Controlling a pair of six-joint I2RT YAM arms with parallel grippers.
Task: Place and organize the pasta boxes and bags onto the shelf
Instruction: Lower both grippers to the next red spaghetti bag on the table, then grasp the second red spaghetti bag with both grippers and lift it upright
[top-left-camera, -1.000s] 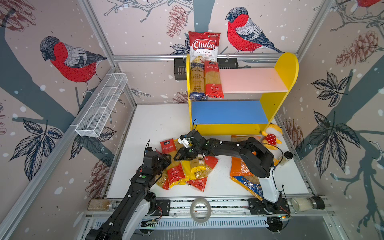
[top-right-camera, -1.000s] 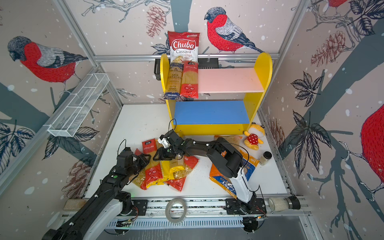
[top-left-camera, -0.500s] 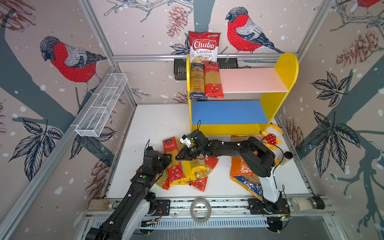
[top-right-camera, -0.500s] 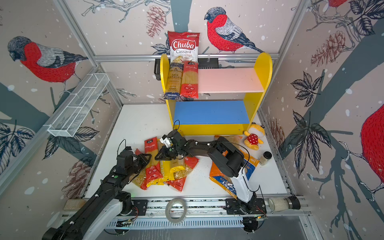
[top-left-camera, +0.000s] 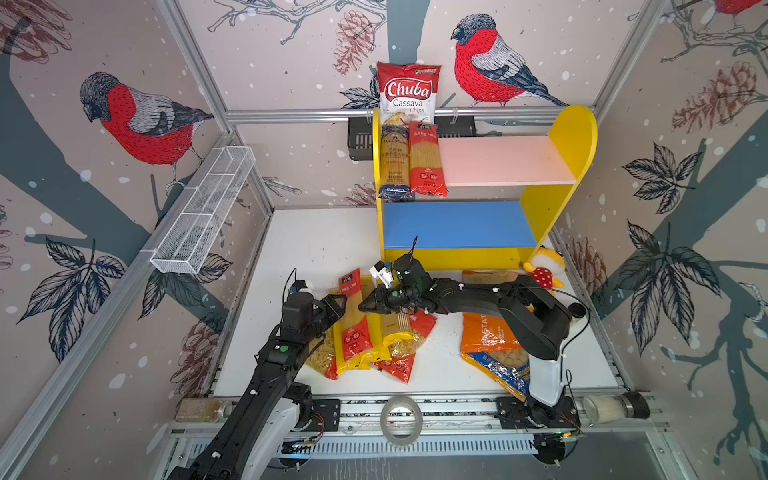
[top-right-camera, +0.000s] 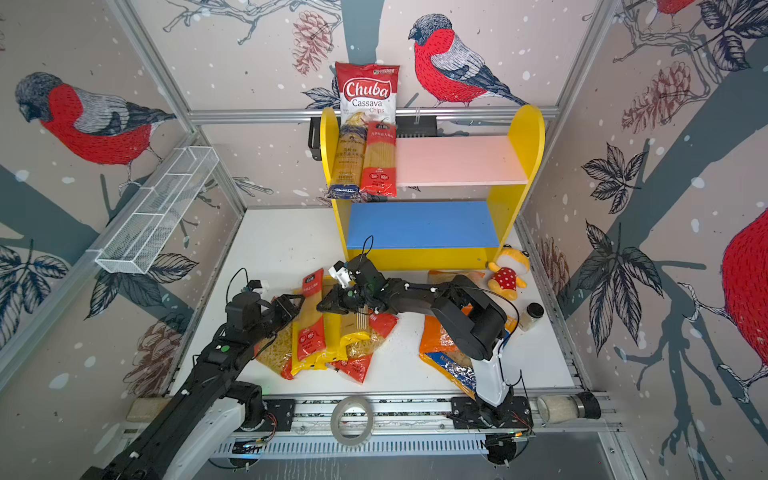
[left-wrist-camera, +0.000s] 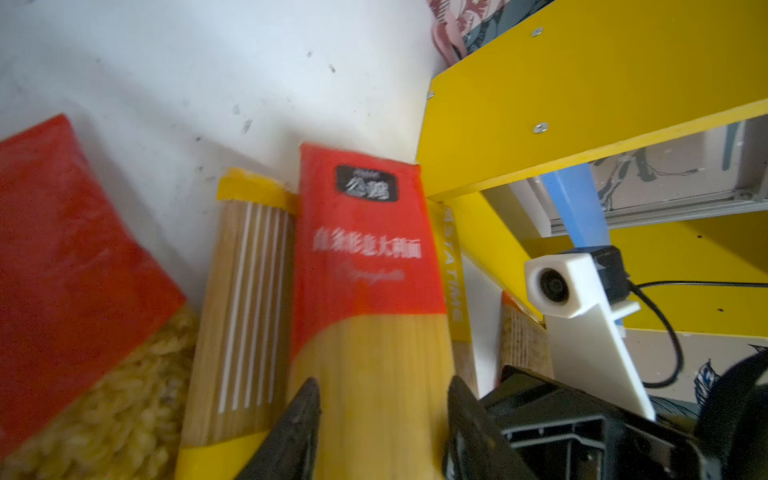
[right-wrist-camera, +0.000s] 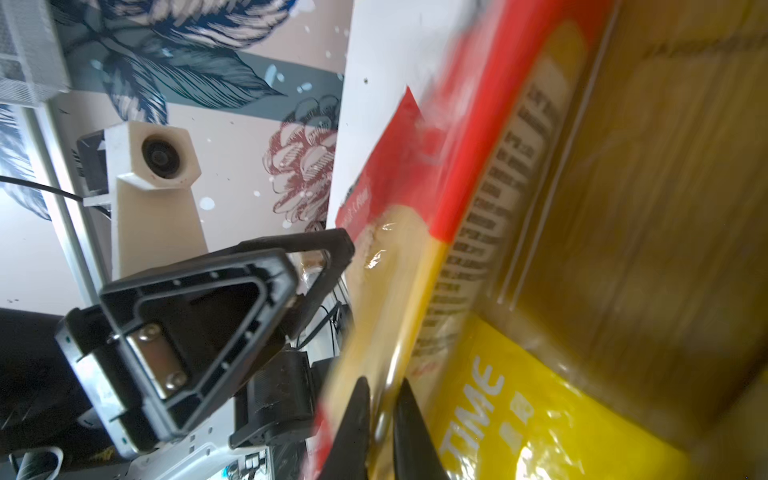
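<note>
My right gripper (right-wrist-camera: 383, 386) is clenched on one long edge of the red pack (top-left-camera: 353, 316), with the film pinched between the tips. My left gripper (left-wrist-camera: 382, 380) is released. Its fingers are spread over the same pack, one at each long edge, and I cannot tell whether they touch it. The pack is tilted and partly lifted off a heap (top-left-camera: 399, 345) of pasta bags just in front of the shelf (top-left-camera: 557, 166), off its left corner. Two spaghetti packs (top-left-camera: 426, 162) lie on the shelf's pink board (top-left-camera: 498, 160), at its left end.
</note>
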